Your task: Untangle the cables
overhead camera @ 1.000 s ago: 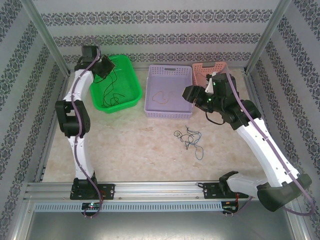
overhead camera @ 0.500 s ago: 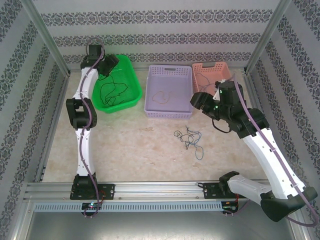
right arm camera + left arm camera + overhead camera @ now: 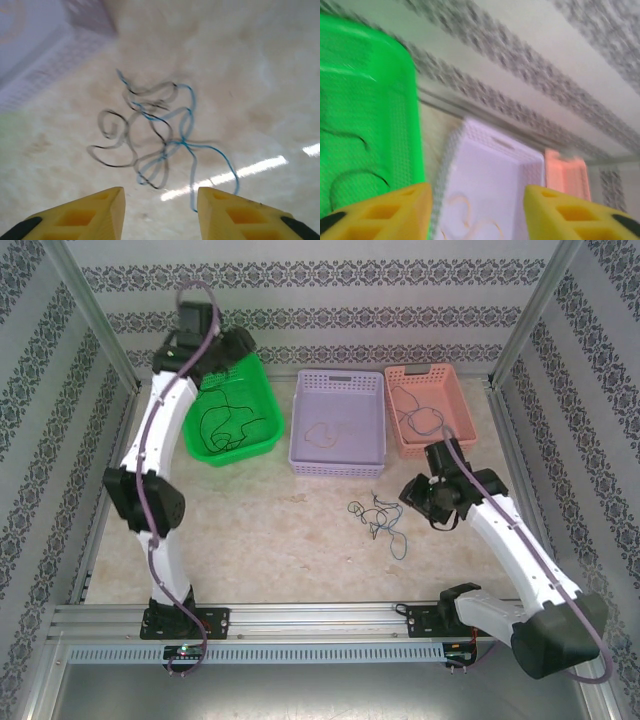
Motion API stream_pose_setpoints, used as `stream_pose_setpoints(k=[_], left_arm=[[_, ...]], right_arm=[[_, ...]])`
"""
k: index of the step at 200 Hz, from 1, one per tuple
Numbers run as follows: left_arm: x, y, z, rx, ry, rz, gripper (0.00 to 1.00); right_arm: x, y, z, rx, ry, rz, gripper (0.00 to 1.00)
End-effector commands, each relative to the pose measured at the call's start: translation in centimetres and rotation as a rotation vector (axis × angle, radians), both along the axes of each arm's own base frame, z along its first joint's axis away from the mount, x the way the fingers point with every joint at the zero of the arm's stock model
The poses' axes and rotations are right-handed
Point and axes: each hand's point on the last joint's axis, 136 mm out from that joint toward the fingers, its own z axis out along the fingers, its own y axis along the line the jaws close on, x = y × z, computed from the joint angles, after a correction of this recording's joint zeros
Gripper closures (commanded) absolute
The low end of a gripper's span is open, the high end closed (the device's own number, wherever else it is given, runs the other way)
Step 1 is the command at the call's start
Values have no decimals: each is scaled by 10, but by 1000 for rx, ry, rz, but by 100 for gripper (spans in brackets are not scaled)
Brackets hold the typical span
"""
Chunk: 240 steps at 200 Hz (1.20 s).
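- The tangled cables (image 3: pixel 378 515) (black, blue and pale strands) lie on the counter (image 3: pixel 260 530), just in front of the purple basket (image 3: pixel 337 466).
- The right claw (image 3: pixel 160 210) hovers near the tangle, on its right, with its fingers apart and gripping nothing.
- The left claw (image 3: pixel 477 212) hangs over the green basket (image 3: pixel 245 452), fingers apart and empty.

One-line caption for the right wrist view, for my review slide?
Right gripper, jaws apart and empty, hovers over the tangle of black, blue and grey cables on the table.
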Motion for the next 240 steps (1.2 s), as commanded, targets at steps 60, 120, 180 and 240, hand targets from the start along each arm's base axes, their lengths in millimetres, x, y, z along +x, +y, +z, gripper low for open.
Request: stream_pose_setpoints(k=[60,120,180,240], left_arm=[[-215,-178,-165,-94,423,-329,73],[-251,-222,-207,-97,496,-481,65],[-266,-238,-222,-51,493,-575,59],[-272,-243,-231,-64,509,-608,53]], right_arm=[[-36,23,-69,-60,237,146,61],[31,24,-36,-259,16,425,60],[34,16,-63,-472,177,856,66],[52,23,-76,-572,259,960,60]])
